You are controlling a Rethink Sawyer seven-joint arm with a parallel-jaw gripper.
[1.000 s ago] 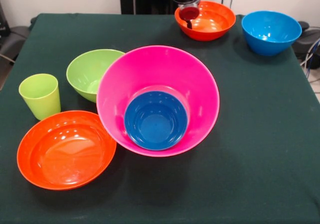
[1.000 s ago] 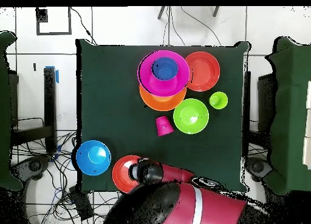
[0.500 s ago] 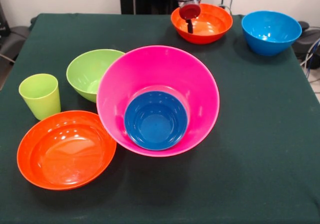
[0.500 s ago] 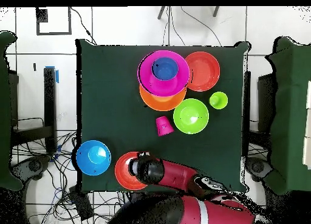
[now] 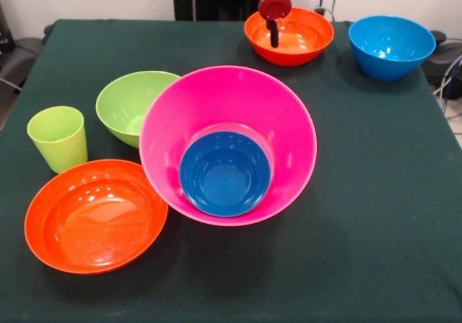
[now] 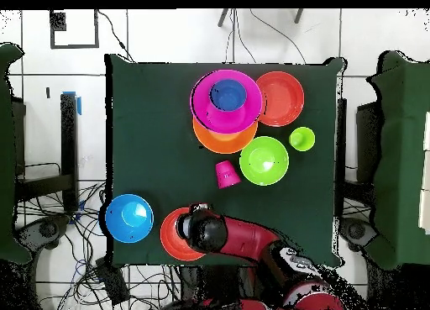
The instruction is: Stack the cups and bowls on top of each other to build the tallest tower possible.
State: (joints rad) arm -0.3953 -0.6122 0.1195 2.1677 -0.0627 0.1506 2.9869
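My gripper [image 5: 273,35] hangs at the table's far side with one black finger inside the far rim of a shallow red-orange bowl [image 5: 296,45], its jaws wide open. In the overhead view the arm's head [image 6: 201,229] covers part of this bowl [image 6: 171,239]. The big pink bowl [image 5: 238,106] holds the small dark blue bowl [image 5: 225,173]. From overhead the pink bowl [image 6: 210,113] rests on the big orange bowl [image 6: 225,142]. A red-pink cup [image 6: 226,174] stands beside them and is hidden in the front view. The yellow-orange cup is out of view.
A green bowl [image 5: 128,100], a lime green cup [image 5: 58,139] and a second shallow red-orange bowl [image 5: 95,214] sit at the front left in the front view. A light blue bowl [image 5: 392,45] stands right of the gripper in the front view.
The gripper has risen a little, and the far red-orange bowl has slid left in the front view. The arm reaches further over the table.
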